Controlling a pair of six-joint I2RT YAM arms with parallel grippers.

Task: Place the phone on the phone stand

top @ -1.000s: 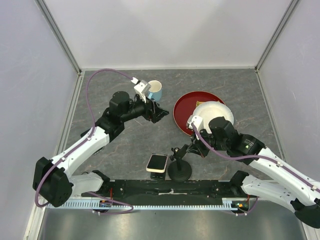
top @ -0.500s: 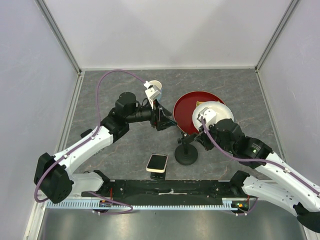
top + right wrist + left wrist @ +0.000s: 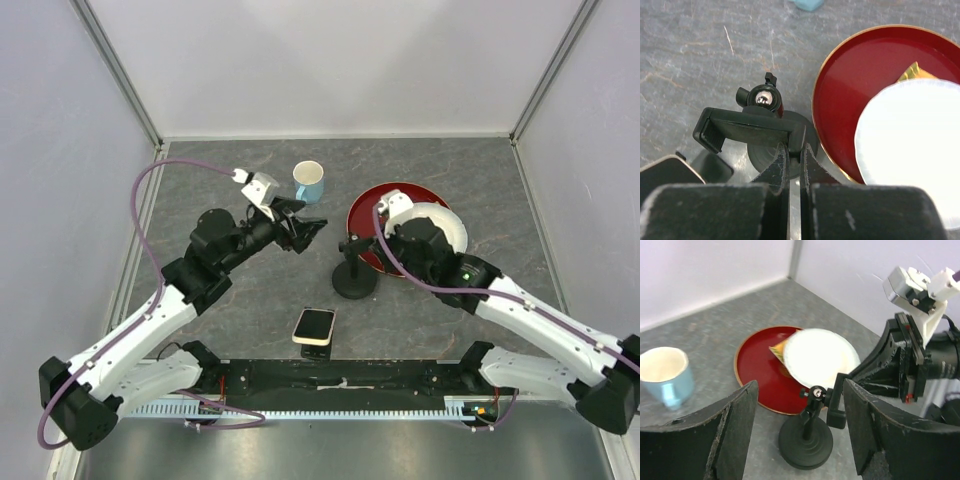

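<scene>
Grey table (image 3: 250,300) holds at its near edge the cream-cased dark phone (image 3: 314,326), behind spread left gripper (image 3: 800,390) and right gripper (image 3: 794,150) pinching black pole stand (image 3: 354,284)

Blue mug (image 3: 309,181), red plate (image 3: 365,210), white dish (image 3: 442,222), pole stand (image 3: 353,283).

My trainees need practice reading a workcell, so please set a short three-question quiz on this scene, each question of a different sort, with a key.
1. True or false: neither end effector touches the phone.
2. The right end effector is shut on: A) nothing; B) the clamp of the pole stand; C) the phone.
3. What colour is the plate under the white dish?
Key: 1 true; 2 B; 3 red.
</scene>
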